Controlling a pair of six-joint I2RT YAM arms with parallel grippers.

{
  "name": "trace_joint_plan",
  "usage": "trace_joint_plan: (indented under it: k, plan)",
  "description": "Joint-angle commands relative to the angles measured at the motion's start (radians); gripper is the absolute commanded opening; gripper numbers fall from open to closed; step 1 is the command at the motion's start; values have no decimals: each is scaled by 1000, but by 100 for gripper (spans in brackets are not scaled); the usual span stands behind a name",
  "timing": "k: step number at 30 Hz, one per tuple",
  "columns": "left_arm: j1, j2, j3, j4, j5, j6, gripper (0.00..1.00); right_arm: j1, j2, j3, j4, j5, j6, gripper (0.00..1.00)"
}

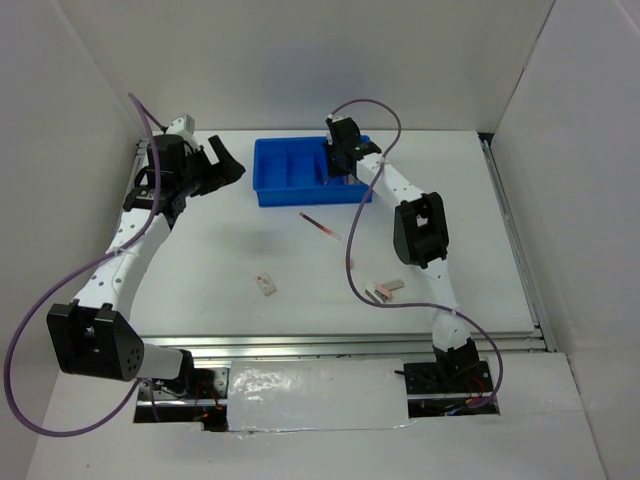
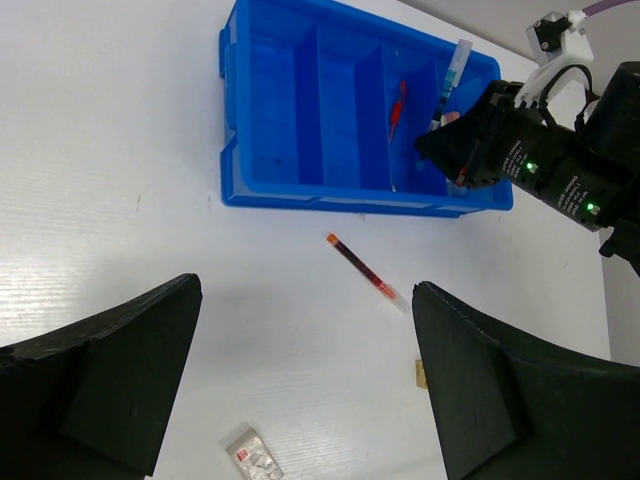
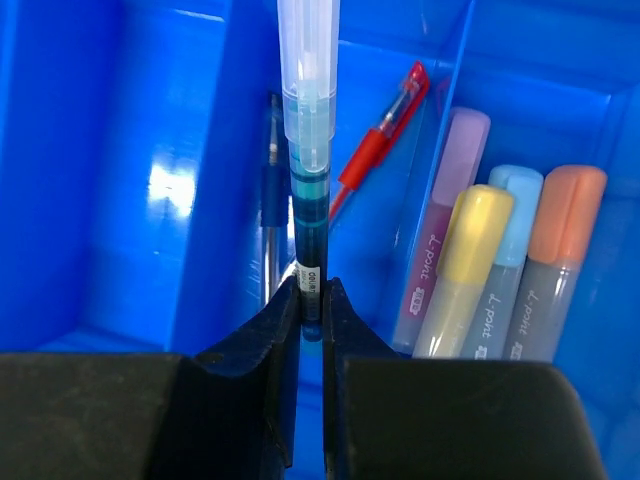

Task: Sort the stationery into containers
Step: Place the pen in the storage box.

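My right gripper (image 3: 312,295) is shut on the lower end of a blue pen with a clear cap (image 3: 308,150). It holds the pen over a middle compartment of the blue tray (image 1: 262,175), as the left wrist view also shows (image 2: 447,85). In that compartment lie a red pen (image 3: 385,135) and a blue pen (image 3: 270,190). The compartment to the right holds pink (image 3: 445,200), yellow (image 3: 470,240), light blue (image 3: 505,230) and orange (image 3: 560,230) markers. My left gripper (image 2: 306,290) hangs open above the table, left of the tray. A red pen (image 2: 362,270) lies in front of the tray.
A wrapped eraser (image 1: 266,285) lies at mid table, two more eraser blocks (image 1: 385,290) by the right arm's cable. A tiny tan piece (image 2: 421,373) sits beside my left gripper's right finger. White walls enclose the table on three sides.
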Motion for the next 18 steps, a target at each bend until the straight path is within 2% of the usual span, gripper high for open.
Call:
trace_joint_plan:
  k: [1, 5, 10, 12, 18]
  plan:
    - [-6, -5, -8, 38, 12, -5, 99, 1, -6, 44, 58, 11, -7, 13]
    - [-6, 0, -15, 43, 16, -14, 99, -4, -2, 35, 55, -9, 6, 26]
    - [-6, 11, -13, 40, 15, -25, 99, -6, -6, 30, 46, -32, 9, 46]
    - [-4, 12, -13, 40, 18, -28, 99, -4, -19, 27, 40, -40, 13, 49]
    - [-1, 15, -16, 46, 18, -39, 99, -12, -123, 30, -18, -70, 13, 47]
